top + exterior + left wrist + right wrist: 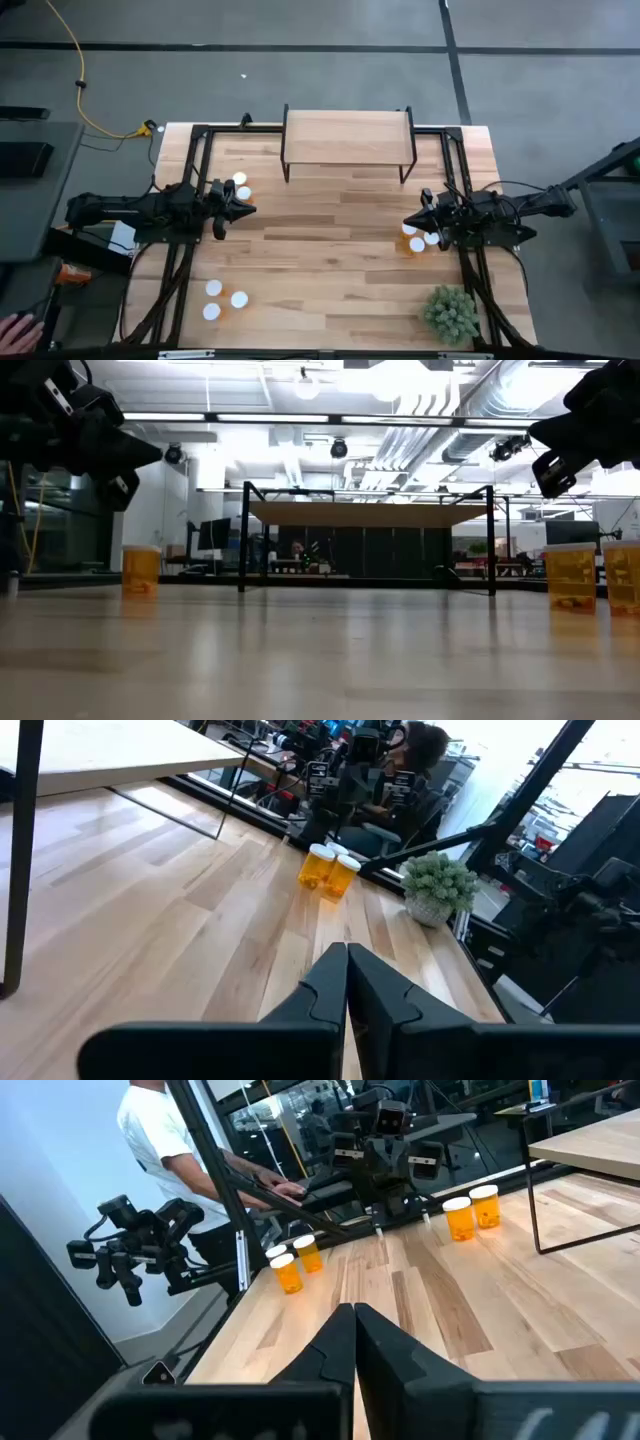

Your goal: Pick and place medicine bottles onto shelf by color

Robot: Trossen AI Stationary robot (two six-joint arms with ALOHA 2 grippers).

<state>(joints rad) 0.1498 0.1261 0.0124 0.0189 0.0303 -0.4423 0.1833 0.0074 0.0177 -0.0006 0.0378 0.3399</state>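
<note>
Here we see the medicine bottles (240, 186) standing in three clusters on the tabletop (330, 260): two at centre left of the overhead frame just beside the left gripper (245, 208), three at centre right touching or just under the right gripper (413, 222), and three at lower left, well apart from both. The shelf (347, 137) sits at top centre with nothing on it. Both arms reach in level from the frame's sides, tips facing each other, each pincer pressed fully closed and holding nothing.
</note>
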